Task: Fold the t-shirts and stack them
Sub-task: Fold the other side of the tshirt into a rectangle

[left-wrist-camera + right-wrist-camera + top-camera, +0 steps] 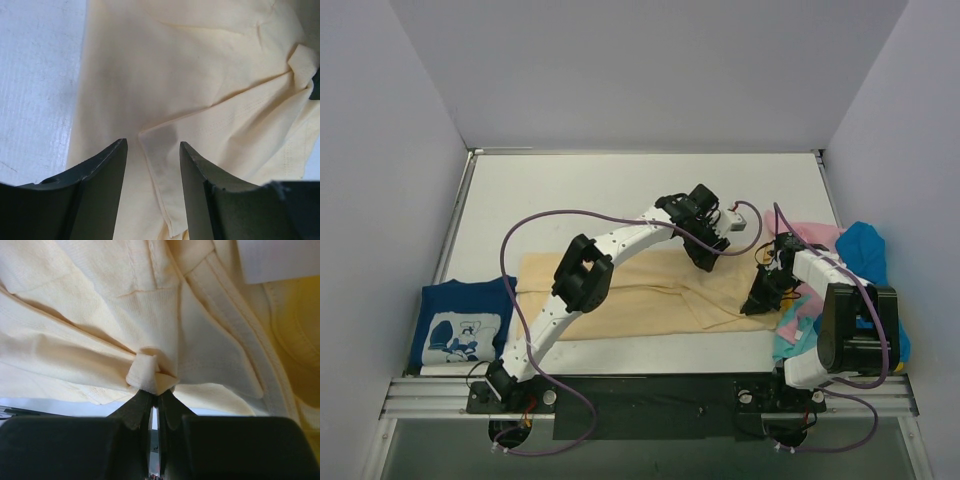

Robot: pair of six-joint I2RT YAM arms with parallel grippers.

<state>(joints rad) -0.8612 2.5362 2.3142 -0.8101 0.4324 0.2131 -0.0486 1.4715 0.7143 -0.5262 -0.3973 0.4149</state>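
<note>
A tan t-shirt [640,292] lies spread across the middle of the table. My left gripper [708,262] is open just above its far right part; in the left wrist view a folded hem of the tan shirt [165,165] lies between the open fingers [107,170]. My right gripper [760,300] is shut on a bunched edge of the tan shirt [150,372] at its right end. A folded navy t-shirt with white cartoon print [460,325] lies at the front left. Pink [810,236], bright blue [865,250] and teal [798,335] shirts are piled at the right.
The right arm stands over the shirt pile at the right. A purple cable [570,215] loops over the left arm above the table. White walls close in the table on three sides.
</note>
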